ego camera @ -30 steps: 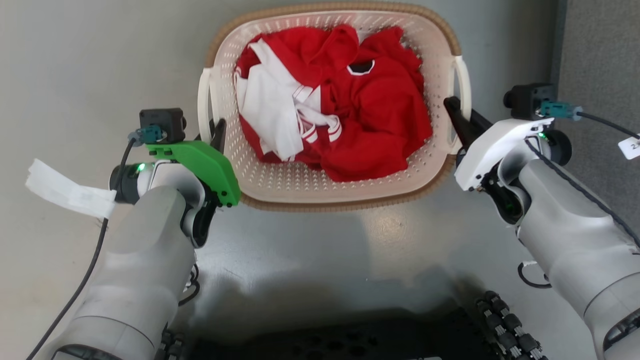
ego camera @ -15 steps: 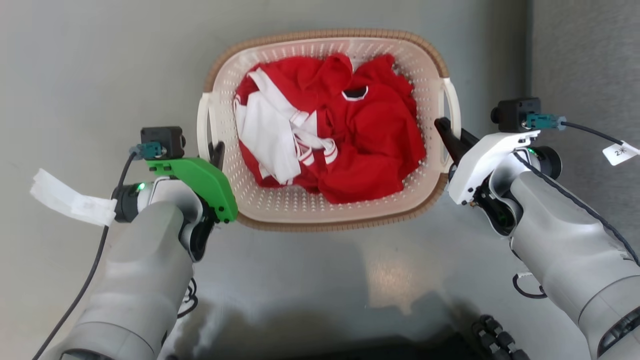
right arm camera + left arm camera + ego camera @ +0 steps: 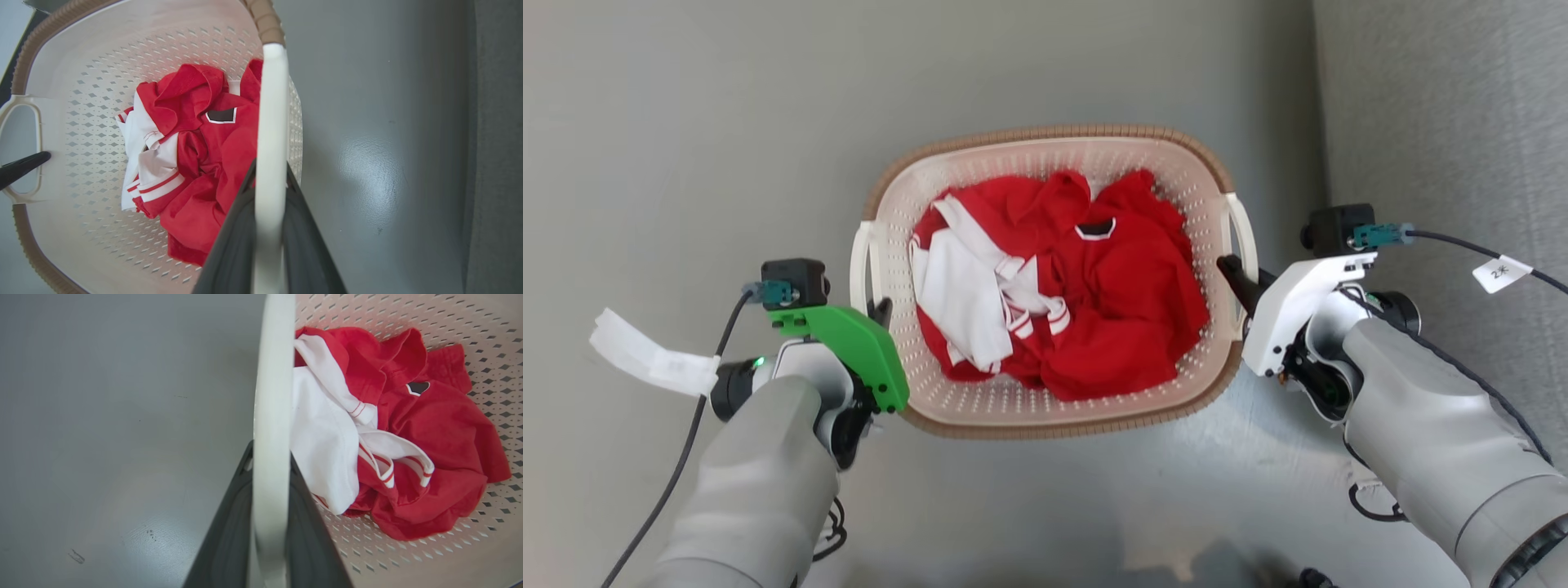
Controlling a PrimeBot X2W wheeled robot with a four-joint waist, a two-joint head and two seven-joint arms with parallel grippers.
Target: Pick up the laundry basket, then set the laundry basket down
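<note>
- While both tools gripped it, the laundry basket (image 3: 1045,155) sat over the grey floor (image 3: 686,122); whether it touched that floor could not be told.
- Its walls were cream-white plastic pierced with rows of small diamond holes, its outline a rounded rectangle, and its rim a brown band moulded to look woven.
- A smooth white loop handle stood out from each short side of the basket.
- The left tool (image 3: 879,310) was closed on the left handle (image 3: 271,396), one dark finger pressed flat to each face of the strip.
- The right tool (image 3: 1229,269) clamped the right handle (image 3: 271,102) the same way, with no gap showing at the plastic.
- Inside the basket lay crumpled soft clothes (image 3: 1094,310), red with white panels and striped cuffs, heaped at the middle and leaving the perforated bottom bare towards the near wall.
- Right of the basket, past the right handle, a darker, rougher grey surface (image 3: 1445,122) met the glossy floor.
- Left of the basket, a white paper tag (image 3: 645,359) hung from the left arm's cable.
</note>
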